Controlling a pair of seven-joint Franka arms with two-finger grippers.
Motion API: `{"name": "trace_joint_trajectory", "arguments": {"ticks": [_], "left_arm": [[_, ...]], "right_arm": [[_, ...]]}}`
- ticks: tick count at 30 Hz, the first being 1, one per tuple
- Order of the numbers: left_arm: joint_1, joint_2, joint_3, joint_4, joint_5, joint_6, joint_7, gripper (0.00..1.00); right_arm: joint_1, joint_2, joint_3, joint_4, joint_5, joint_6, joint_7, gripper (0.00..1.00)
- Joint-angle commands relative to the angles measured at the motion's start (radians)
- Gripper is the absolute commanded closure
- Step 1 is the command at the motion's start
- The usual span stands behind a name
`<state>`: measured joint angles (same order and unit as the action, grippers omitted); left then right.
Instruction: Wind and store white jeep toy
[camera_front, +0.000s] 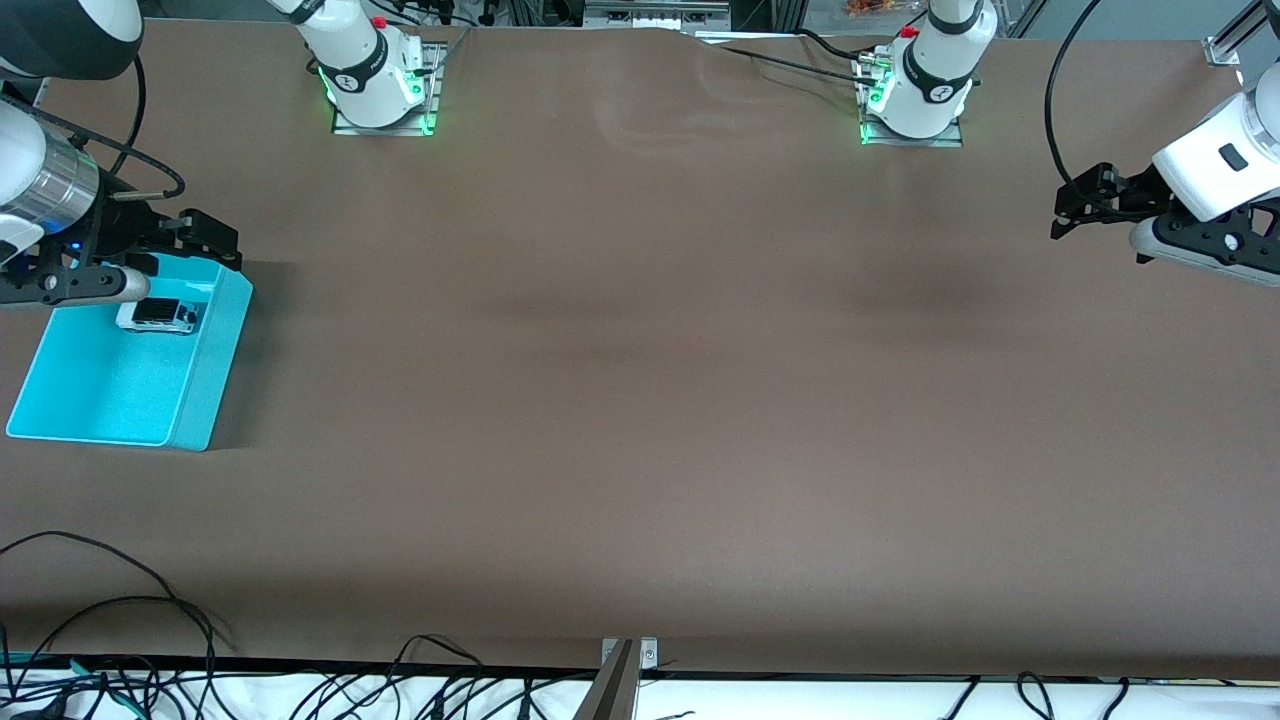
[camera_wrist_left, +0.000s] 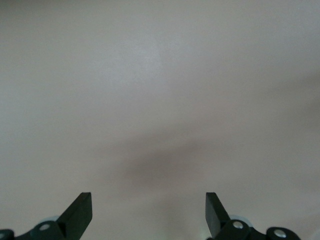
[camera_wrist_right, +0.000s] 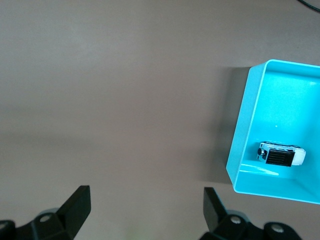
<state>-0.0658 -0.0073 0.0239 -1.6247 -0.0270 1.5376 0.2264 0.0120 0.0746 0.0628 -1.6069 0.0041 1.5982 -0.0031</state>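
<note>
Table (camera_front: 660, 420) covered in a plain brown sheet fills nearly the whole front view; we see the two arm bases (camera_front: 375, 70) bolted along its upper edge, each lit green at the foot. Loose black cables (camera_front: 120, 640) lie along the edge nearest the front camera, some looping over the brown sheet at the left, and a small metal bracket (camera_front: 630, 655) sits at the middle of that edge.

We find the turquoise bin (camera_front: 200, 400) at the right arm's end of the table, resting flat on the sheet. The white jeep toy (camera_front: 158, 315) lies inside it, on the bin floor close to the wall farther from the front camera — the right wrist view shows its black roof (camera_wrist_right: 280, 157) facing up.

The right gripper (camera_front: 215, 240) hangs above the bin's upper rim, fingers (camera_wrist_right: 77, 205) spread wide and holding nothing. The left gripper (camera_front: 1085, 205) hangs over bare sheet at the left arm's end of the table; we see its fingers (camera_wrist_left: 80, 212) likewise parted and empty, with only a soft shadow on the sheet beneath.

Between the bin and the left gripper the brown surface carries only faint shadows.
</note>
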Motion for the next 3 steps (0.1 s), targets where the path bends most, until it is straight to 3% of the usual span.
{"name": "trace_joint_trajectory", "arguments": {"ticks": [1, 3], "left_arm": [[-0.002, -0.007, 0.005, 0.008, -0.027, -0.013, 0.001, 0.0], [-0.002, -0.007, 0.005, 0.008, -0.027, -0.014, 0.001, 0.0]], "right_arm": [[-0.007, 0.007, 0.008, 0.021, -0.009, -0.006, 0.011, 0.0], [-0.007, 0.007, 0.008, 0.021, -0.009, -0.006, 0.009, 0.0]]}}
